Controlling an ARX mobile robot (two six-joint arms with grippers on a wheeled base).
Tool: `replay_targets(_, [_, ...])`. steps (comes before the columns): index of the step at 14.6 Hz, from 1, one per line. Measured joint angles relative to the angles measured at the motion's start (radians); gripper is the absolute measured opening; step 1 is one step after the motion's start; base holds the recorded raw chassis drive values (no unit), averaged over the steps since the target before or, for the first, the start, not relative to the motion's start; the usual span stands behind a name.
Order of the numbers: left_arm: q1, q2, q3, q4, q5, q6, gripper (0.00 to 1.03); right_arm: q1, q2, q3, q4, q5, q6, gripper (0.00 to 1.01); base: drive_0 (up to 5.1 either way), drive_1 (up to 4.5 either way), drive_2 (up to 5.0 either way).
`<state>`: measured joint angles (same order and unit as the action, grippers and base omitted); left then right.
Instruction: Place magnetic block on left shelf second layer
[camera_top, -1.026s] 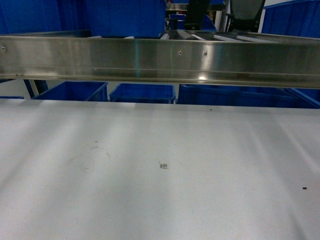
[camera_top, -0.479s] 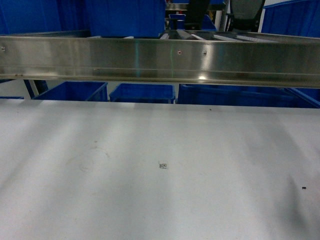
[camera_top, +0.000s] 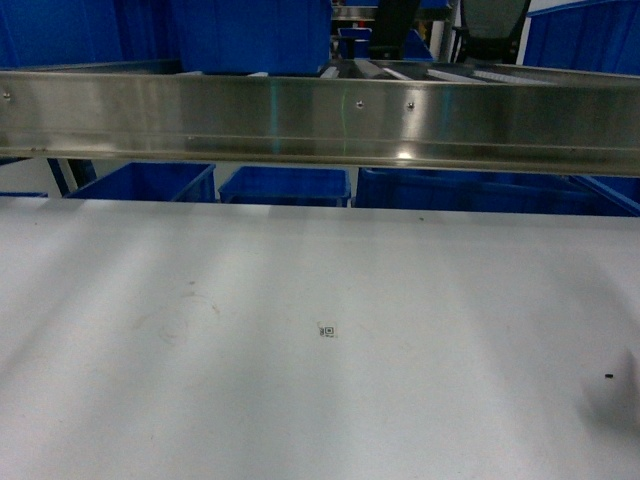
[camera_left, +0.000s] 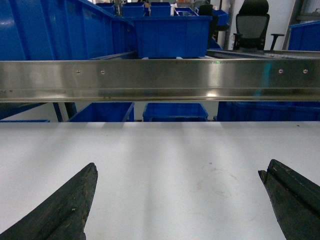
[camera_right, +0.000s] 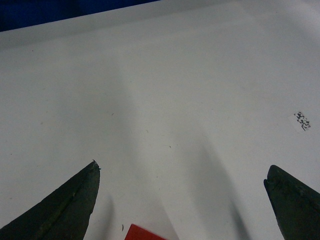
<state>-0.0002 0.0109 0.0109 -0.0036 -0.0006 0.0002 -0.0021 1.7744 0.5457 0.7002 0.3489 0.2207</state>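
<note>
The magnetic block (camera_right: 145, 233) shows only as a red corner at the bottom edge of the right wrist view, lying on the white tabletop (camera_right: 165, 90). My right gripper (camera_right: 182, 167) hangs open over it, and the block sits between and just behind the fingertips. My left gripper (camera_left: 179, 167) is open and empty above the tabletop, facing the steel shelf rail (camera_left: 160, 77). In the head view that shelf rail (camera_top: 320, 120) crosses the whole width, with roller rails (camera_top: 400, 72) behind it. Neither gripper nor the block shows in the head view.
Blue crates (camera_top: 285, 185) stand under the rail, and more blue crates (camera_left: 172, 35) sit on the rack. An office chair (camera_left: 252, 30) is far behind. A small printed tag (camera_top: 327, 331) and a black speck (camera_top: 609, 376) lie on the white tabletop.
Only the shadow at the lower right of the tabletop in the head view has shifted. Shelf, crates and tag have not moved.
</note>
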Motion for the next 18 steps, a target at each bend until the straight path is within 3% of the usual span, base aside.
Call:
replay_targets(4, [0.0, 0.0, 0.0, 0.0, 0.0, 0.0, 0.98, -0.009, 0.103, 0.008, 0.023, -0.033, -0.035, 0.98, 0.0, 0.0, 0.0])
replay_targets(9, [0.0, 0.0, 0.0, 0.0, 0.0, 0.0, 0.98, -0.018, 0.156, -0.045, 0.089, -0.066, -0.024, 0.98, 0.0, 0.0, 0.0])
replay_targets(10, [0.0, 0.0, 0.0, 0.0, 0.0, 0.0, 0.98, -0.008, 0.192, -0.056, 0.147, -0.081, -0.022, 0.84, 0.0, 0.0, 0.0])
replay_targets(11, [0.0, 0.0, 0.0, 0.0, 0.0, 0.0, 0.98, -0.005, 0.228, -0.055, 0.205, -0.092, -0.036, 0.59, 0.0, 0.0, 0.0])
replay_targets(13, [0.0, 0.0, 0.0, 0.0, 0.0, 0.0, 0.98, -0.006, 0.231, -0.055, 0.215, -0.106, -0.055, 0.4, 0.0, 0.0, 0.0])
replay_targets(15, [0.0, 0.0, 0.0, 0.0, 0.0, 0.0, 0.98, -0.013, 0.209, -0.062, 0.221, -0.152, -0.072, 0.34, 0.0, 0.0, 0.0])
replay_targets(17, [0.0, 0.0, 0.0, 0.0, 0.0, 0.0, 0.98, 0.005, 0.151, -0.099, 0.235, -0.263, -0.085, 0.34, 0.0, 0.0, 0.0])
replay_targets(18, [0.0, 0.0, 0.0, 0.0, 0.001, 0.0, 0.98, 0.008, 0.141, -0.101, 0.231, -0.273, -0.089, 0.34, 0.0, 0.0, 0.0])
